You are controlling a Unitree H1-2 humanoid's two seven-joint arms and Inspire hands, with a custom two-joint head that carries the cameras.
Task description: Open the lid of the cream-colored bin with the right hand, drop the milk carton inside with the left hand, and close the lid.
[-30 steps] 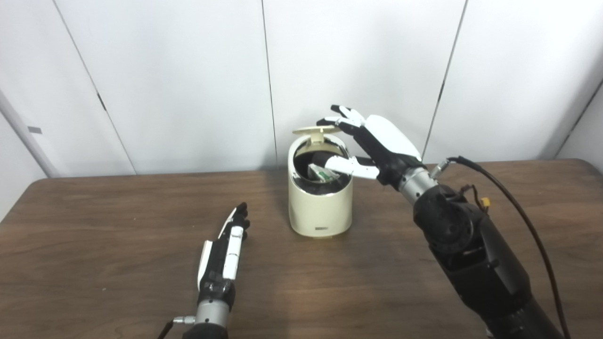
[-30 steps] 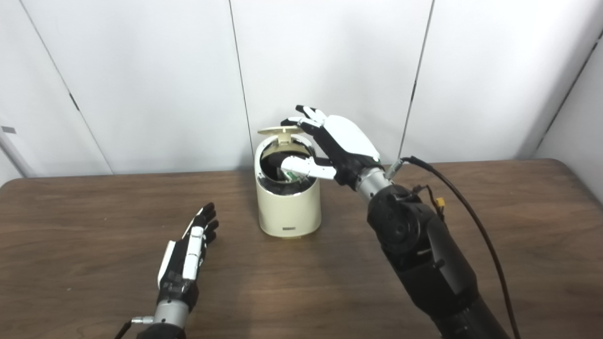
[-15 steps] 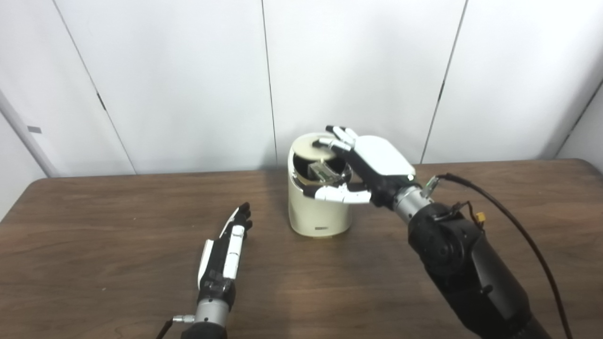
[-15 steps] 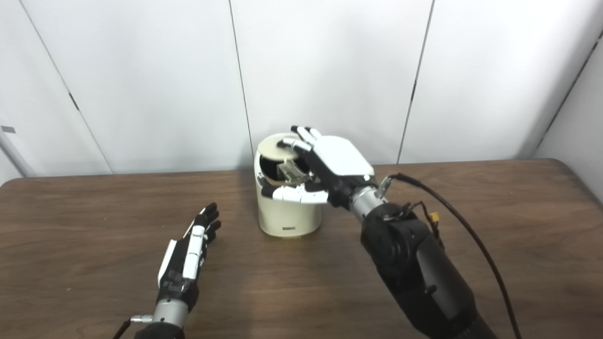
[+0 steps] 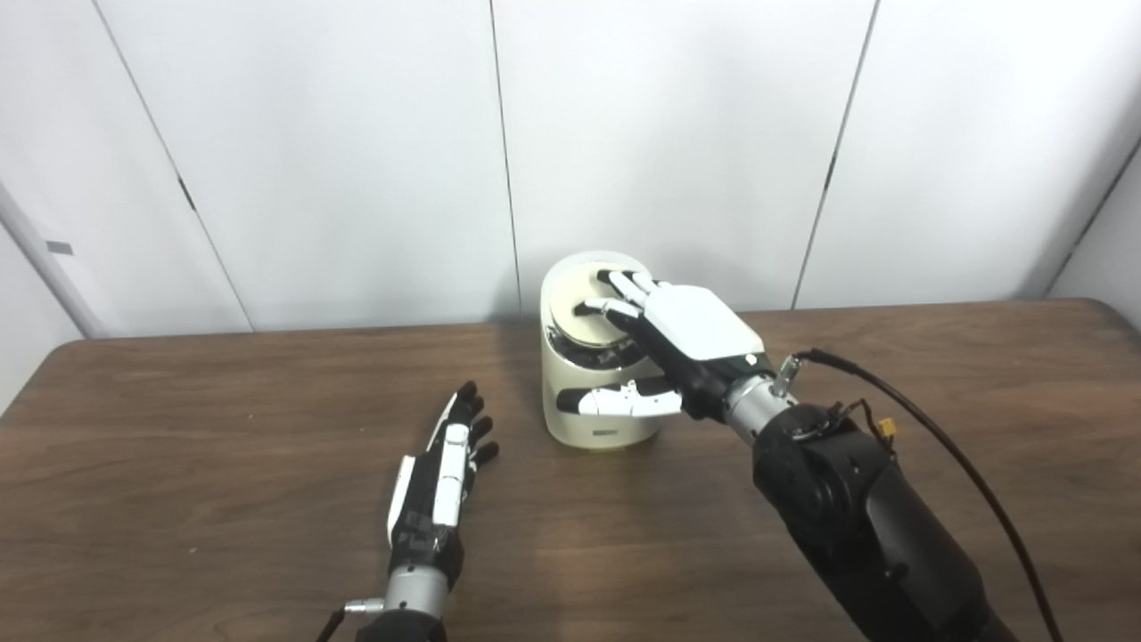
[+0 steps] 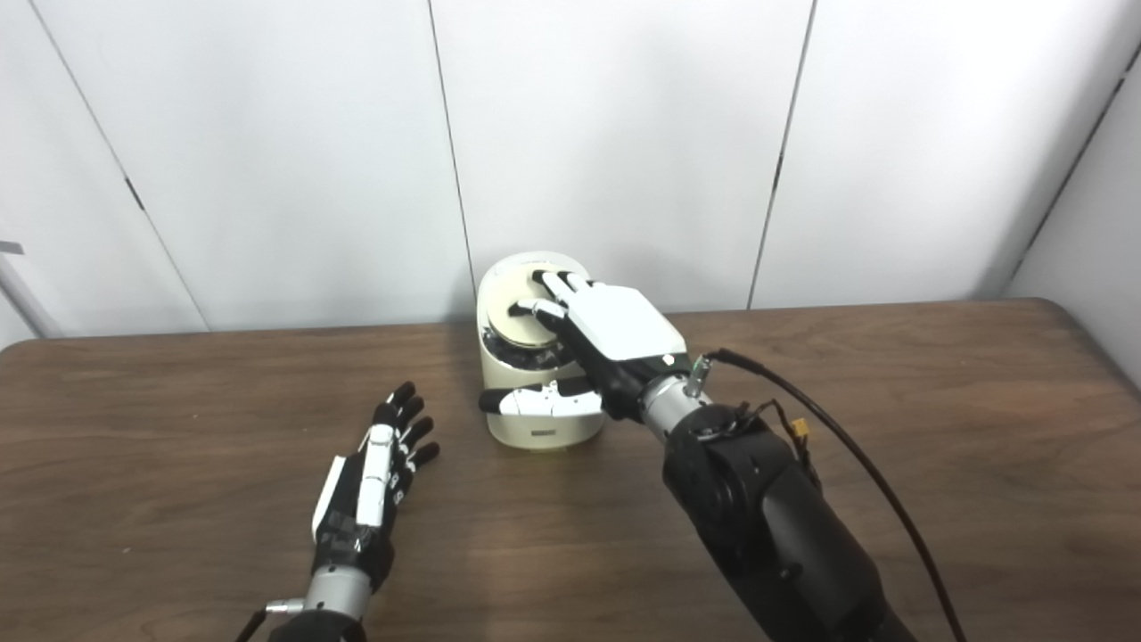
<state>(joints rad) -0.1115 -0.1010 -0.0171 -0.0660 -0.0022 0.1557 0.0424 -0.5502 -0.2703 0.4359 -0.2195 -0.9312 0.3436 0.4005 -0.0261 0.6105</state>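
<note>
- Dark wood-grain table [image 5: 223, 419] stands against white wall panels [image 5: 312, 152].
- Cream-colored bin [image 5: 597, 419] stands mid-table; right hand [image 5: 677, 343], fingers spread, lies on its lid [image 5: 579, 308].
- Left hand [image 5: 437, 486] hovers open, empty.

Matt wood-grain table [image 5: 223, 419]; smooth, glossy cream plastic bin [image 5: 570, 419]; right robot hand [image 5: 691, 334] with shiny white plastic shell.

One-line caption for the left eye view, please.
Right robot hand presses the lid down on the cream bin while the left robot hand hovers open above the table.
</note>
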